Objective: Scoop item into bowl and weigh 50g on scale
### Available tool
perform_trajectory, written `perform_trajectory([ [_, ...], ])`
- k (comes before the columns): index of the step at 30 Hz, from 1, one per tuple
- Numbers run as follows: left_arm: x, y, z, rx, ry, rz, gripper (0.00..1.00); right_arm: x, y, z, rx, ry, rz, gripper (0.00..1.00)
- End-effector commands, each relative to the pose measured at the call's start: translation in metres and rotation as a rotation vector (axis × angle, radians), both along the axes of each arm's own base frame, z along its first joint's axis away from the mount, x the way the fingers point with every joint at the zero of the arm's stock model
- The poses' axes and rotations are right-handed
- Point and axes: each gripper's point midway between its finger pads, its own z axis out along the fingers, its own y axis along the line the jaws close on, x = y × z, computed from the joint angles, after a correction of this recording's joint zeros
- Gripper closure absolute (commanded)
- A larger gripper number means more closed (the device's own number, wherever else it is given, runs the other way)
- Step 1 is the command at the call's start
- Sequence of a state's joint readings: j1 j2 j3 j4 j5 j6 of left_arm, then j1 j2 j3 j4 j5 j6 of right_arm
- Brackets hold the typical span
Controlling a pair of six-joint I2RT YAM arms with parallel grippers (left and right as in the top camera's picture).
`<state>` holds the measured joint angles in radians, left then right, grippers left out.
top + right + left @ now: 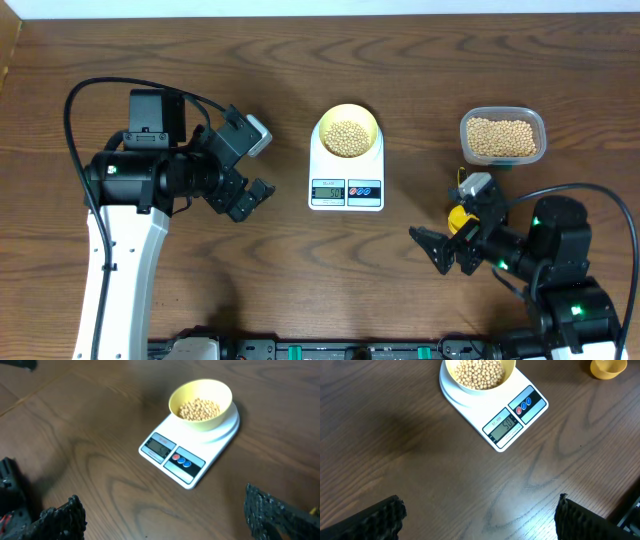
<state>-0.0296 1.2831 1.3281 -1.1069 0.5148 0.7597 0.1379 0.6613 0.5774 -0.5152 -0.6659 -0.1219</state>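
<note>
The pale-yellow bowl (322,122) stands on the back of the white scale (346,172), with a heap of beige beans (347,137) in it. In the left wrist view the bowl (470,389), beans (479,372) and scale (517,397) lie ahead; the display looks like it reads 50. The right wrist view shows the bowl (202,424) and scale (197,472) too. My left gripper (250,200) hangs open left of the scale, holding nothing (480,520). My right gripper (434,250) is open and empty at the front right (162,517).
A clear tub (540,130) full of beans (500,138) sits at the back right. A yellow scoop (459,216) lies partly under the right arm, and its cup (607,367) shows at the top right of the left wrist view.
</note>
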Motion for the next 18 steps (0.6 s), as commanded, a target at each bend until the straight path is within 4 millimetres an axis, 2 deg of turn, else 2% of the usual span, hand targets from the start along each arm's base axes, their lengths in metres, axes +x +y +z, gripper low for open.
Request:
perform_trajectory([
  [1, 0.0, 0.0, 0.0, -0.006, 0.003, -0.005, 0.02, -0.004, -0.006, -0.012, -0.008, 0.013, -0.057, 0.01],
  [12, 0.0, 0.0, 0.0, -0.006, 0.003, -0.005, 0.02, -0.027, -0.01, -0.03, 0.013, -0.084, -0.063, 0.01],
  [18, 0.0, 0.0, 0.0, -0.006, 0.003, -0.005, 0.02, -0.024, -0.016, -0.038, 0.054, -0.104, -0.138, 0.01],
])
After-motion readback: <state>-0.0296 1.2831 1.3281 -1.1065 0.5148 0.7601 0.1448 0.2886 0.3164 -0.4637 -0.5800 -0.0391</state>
